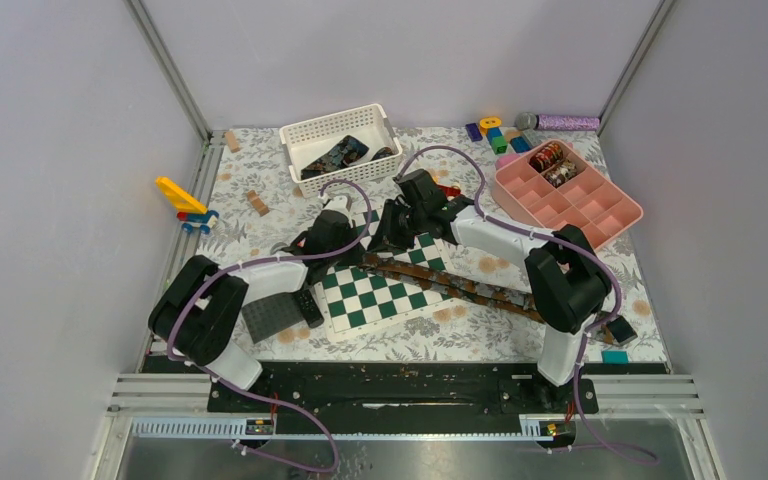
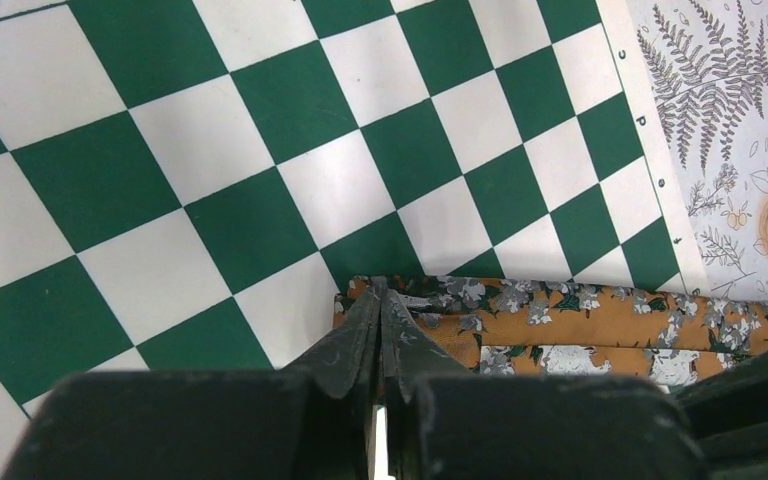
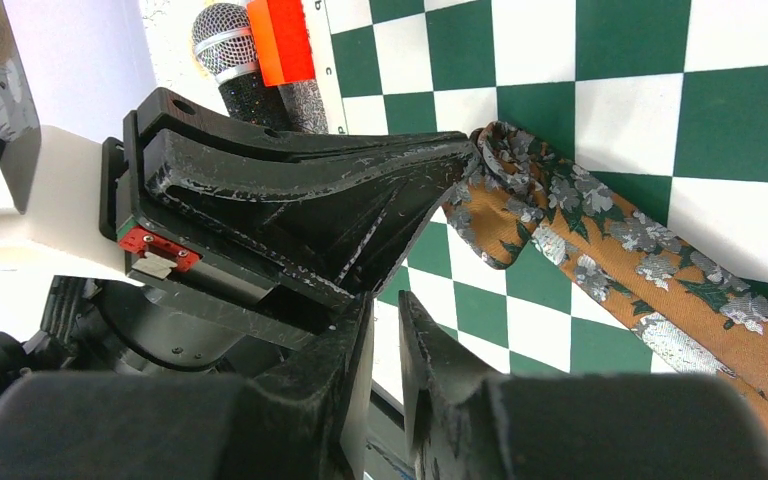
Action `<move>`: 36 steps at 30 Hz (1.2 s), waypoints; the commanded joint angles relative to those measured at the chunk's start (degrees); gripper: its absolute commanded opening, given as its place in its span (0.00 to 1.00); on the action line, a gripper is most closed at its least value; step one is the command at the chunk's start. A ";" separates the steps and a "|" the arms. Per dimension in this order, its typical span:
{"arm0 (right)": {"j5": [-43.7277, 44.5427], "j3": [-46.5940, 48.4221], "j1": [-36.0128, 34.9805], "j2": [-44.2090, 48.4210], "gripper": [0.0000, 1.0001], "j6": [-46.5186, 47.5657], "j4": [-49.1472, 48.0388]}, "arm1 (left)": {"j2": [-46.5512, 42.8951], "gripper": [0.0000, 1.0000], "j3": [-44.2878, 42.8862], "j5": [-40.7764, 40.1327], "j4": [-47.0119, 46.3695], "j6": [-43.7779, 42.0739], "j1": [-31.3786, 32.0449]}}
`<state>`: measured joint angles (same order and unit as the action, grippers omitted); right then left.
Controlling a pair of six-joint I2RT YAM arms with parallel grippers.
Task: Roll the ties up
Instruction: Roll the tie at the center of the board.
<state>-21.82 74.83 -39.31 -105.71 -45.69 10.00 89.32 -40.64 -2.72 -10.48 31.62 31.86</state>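
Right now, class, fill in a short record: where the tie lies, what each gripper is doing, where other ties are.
Tie: brown floral strip, unrolled across the chessboard
Left gripper: shut on the tie's end
Right gripper: slightly open, holding nothing
White basket: dark ties inside
Pink tray: small coils in a far compartment

Top view: even diffuse overhead light, soft short shadows, slight barrel bend at edges. Wrist views bright; mild sheen on chessboard (image 2: 260, 150) whites, tie (image 2: 560, 320) print sharp. Left gripper (image 2: 381, 298) and right gripper (image 3: 385, 305) bodies blurred close to lens; whites near clipping at right wrist's left edge.
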 commanded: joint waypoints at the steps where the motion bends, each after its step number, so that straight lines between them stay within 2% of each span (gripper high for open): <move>1: 1.29 -0.05 -0.43 -0.34 0.22 0.39 0.28 | 0.48 0.00 0.80 2.19 -3.91 0.83 -0.06; 22: -0.86 -0.93 -0.47 -6.57 0.20 -2.78 -2.80 | 1.71 0.00 0.38 2.46 -4.29 1.13 0.04; 33: 2.86 -0.86 -0.47 -8.04 0.20 -2.50 -1.20 | 1.28 0.00 0.29 2.42 -4.04 1.04 0.05; 36: 3.38 -1.21 -0.50 -8.28 0.19 -2.40 -1.02 | 0.92 0.04 0.32 2.45 -3.81 1.08 0.03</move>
<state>-20.40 72.88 -39.33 -113.32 -47.86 8.49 90.85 -40.40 -1.39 -12.16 32.64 31.86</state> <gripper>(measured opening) 0.196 0.016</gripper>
